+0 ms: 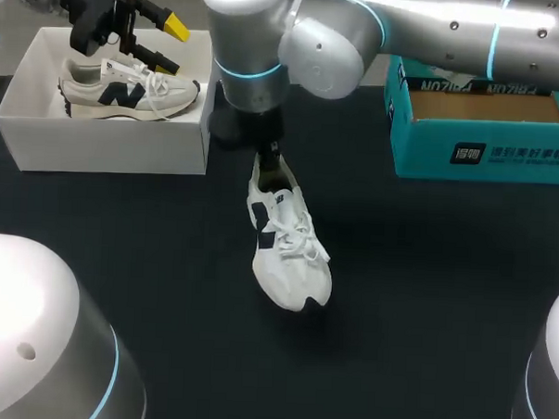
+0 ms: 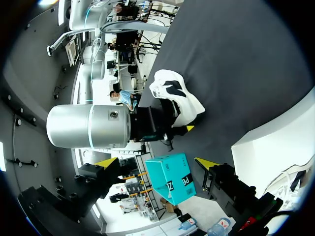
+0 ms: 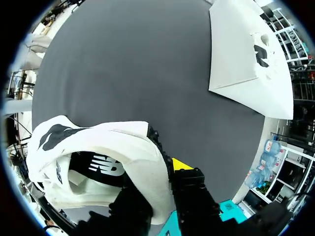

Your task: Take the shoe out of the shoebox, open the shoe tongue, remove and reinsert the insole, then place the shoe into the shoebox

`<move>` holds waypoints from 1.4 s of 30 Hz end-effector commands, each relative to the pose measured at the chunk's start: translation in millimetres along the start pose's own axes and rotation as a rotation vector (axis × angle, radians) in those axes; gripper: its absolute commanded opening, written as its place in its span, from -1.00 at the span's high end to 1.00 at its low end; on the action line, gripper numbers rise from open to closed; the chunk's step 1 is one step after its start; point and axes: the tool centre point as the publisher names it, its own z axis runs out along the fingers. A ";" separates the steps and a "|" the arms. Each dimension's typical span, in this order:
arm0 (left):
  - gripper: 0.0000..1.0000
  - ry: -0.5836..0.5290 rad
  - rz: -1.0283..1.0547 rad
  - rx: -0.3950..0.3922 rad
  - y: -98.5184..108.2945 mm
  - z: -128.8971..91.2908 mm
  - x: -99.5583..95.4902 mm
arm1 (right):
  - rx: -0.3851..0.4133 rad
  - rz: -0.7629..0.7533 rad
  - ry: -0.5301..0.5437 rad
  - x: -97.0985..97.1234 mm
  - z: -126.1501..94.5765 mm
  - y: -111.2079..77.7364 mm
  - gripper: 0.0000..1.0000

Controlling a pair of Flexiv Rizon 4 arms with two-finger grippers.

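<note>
Black surface (image 1: 424, 299) has loads of room, so the big worry for me isn't space, it's the two arms meeting. Right arm (image 1: 436, 35) comes in from the right and reaches past the middle, ending close to the white shoebox (image 1: 106, 146). The left hand (image 1: 164, 43) hangs right over that box, fingers wide, holding nothing. If the shoe heads for the box from here, I'd guess the arms bump unless the left one clears out first. The box also has another shoe (image 1: 127, 90) in it, so room inside looks tight, and a sloppy drop could catch the front wall or land on top of that one. Teal box (image 1: 486, 154) sits well apart on the right, no issue there.

Smaller stuff: the white shoe (image 1: 291, 256) is near the middle of the surface, toe toward the robot, heel toward the boxes. Right hand (image 3: 160, 184) is clamped on the heel collar, one finger outside and the other down inside the opening. That's a soft, thin pinch point, so my guess is that on a higher lift the toe swings further down, or the collar folds and slips out. The sole isn't flat down; the heel is lifted and the toe hangs down. Insole (image 3: 98, 169) looks seated.
</note>
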 end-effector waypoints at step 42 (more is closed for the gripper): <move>-1.00 0.002 0.001 0.003 0.5 -0.6 0.0 | 0.021 -0.046 -0.150 -19.1 -175.3 -43.1 1.00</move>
